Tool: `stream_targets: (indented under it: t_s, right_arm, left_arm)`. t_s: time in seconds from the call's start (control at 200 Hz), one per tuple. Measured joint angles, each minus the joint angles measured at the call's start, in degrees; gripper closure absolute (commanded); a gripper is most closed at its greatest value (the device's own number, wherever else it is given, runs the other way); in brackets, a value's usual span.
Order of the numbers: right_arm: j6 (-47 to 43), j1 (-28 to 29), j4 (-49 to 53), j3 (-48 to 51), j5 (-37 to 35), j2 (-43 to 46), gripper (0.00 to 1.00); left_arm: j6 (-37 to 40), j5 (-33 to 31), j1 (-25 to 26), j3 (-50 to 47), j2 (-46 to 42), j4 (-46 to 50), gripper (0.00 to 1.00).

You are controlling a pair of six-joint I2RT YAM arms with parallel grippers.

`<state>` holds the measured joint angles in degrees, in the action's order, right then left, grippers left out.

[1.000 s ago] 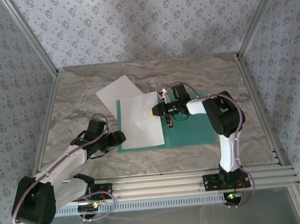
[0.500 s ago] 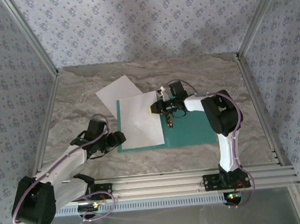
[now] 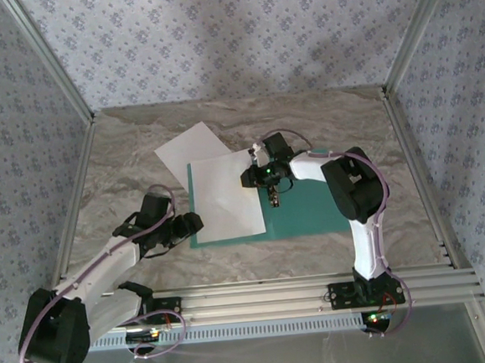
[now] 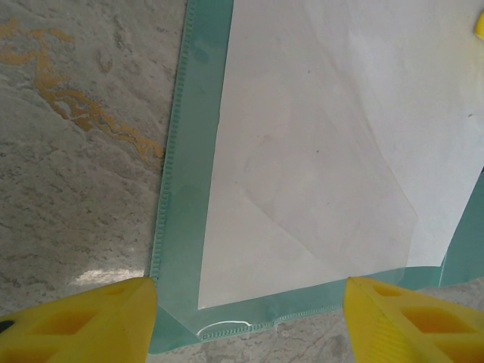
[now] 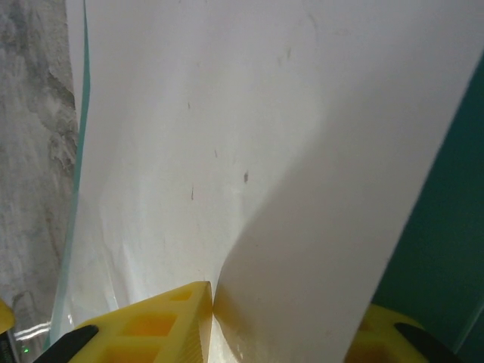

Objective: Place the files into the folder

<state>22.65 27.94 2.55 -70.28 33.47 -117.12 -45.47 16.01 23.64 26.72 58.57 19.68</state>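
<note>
At the middle of the tabletop (image 3: 125, 182), somewhat closer to its near edge than its far one, the folder (image 3: 308, 208) lies open and flat, with a small dark clip (image 3: 276, 197) on its centre fold. The first sheet (image 3: 225, 198) rests on the folder's left half, slightly askew. The second sheet (image 3: 188, 152) lies on bare tabletop toward the far-left corner, and its near part is overlapped by the first.

The right pincer (image 5: 283, 318) is at the first sheet's right edge, beside the fold. Its jaws stand partly apart and straddle a raised buckle of paper, with one yellow finger touching the crease. They do not look pinched flat on the sheet. The left pincer (image 4: 249, 302) hovers open over the folder's near-left corner and holds nothing.

I judge the step in hand to be seating the first sheet: it is on the folder but not squared. The next move calls for a clean pinch on a thin, floppy edge that lifts only the paper. A short nudge should then line the sheet up within the folder's borders without creasing it. The left pincer is well placed to press the folder's corner down so it does not slide. The second sheet has yet to be brought over.
</note>
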Motion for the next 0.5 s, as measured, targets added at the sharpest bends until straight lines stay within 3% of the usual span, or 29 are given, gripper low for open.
stream_targets:
  t_s: [0.5]
  right_arm:
    - [1.53, 0.15, -3.93, 3.85, -0.15, 2.86, 0.82]
  left_arm:
    - [0.00, -0.22, 0.00, 0.00, -0.39, 0.13, 0.33]
